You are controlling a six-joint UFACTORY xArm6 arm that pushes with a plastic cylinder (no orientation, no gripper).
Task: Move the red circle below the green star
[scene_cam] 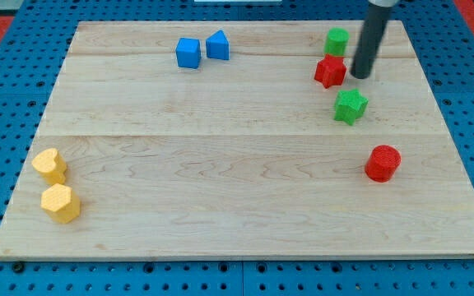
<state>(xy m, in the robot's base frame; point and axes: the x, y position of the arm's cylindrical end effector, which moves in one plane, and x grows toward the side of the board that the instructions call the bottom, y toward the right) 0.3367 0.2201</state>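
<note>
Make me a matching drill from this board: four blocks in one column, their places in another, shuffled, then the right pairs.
Blocks:
1. red circle
2. green star
3. yellow heart
4. blue cube

Places:
A. near the view's top, just left of the blue triangle
B. far at the view's left, just above the yellow hexagon
C. at the view's right, lowest of the blocks there
D. just below the red star, which sits beside my tip

Pairs: 1-C, 2-D, 3-B, 4-A
</note>
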